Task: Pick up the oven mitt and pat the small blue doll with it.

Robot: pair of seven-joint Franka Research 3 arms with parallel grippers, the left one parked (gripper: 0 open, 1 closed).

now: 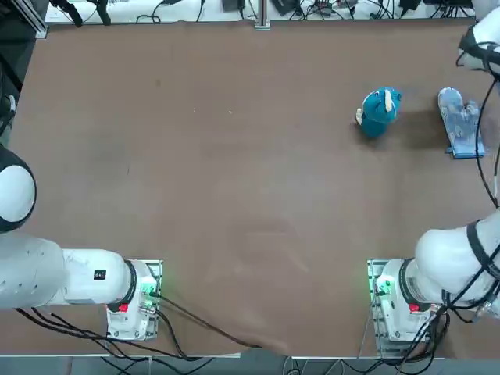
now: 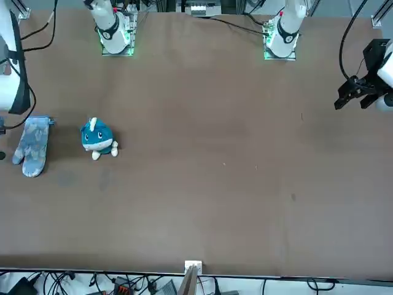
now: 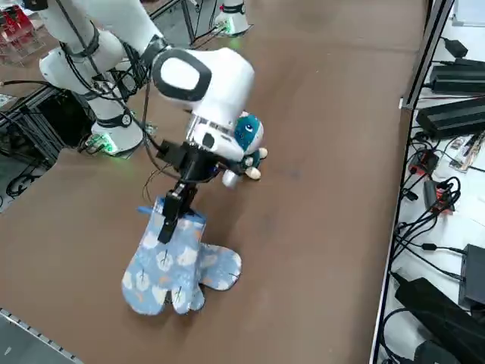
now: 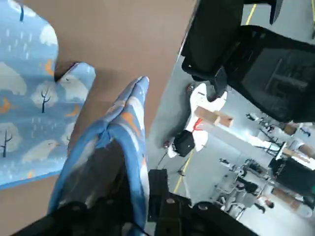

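Oven mitt (image 3: 176, 265) flat on table, blue doll (image 3: 248, 136) upright nearby

We see the right arm (image 3: 201, 80) as glossy white rounded shells with black joint bands. Loose black cables (image 3: 151, 140) trail along it. Its black tool (image 3: 173, 212) hangs below a silver wrist ring. Green lights glow at the base (image 1: 388, 285).

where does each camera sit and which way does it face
Top: overhead; both arm bases at the bottom, small blue doll and oven mitt.
Front: across the table, facing the bases.
Right side: raised, diagonal; right gripper shut on the mitt's cuff.
Right wrist: on the arm, at the pinched mitt.
Top and front share doll and mitt.
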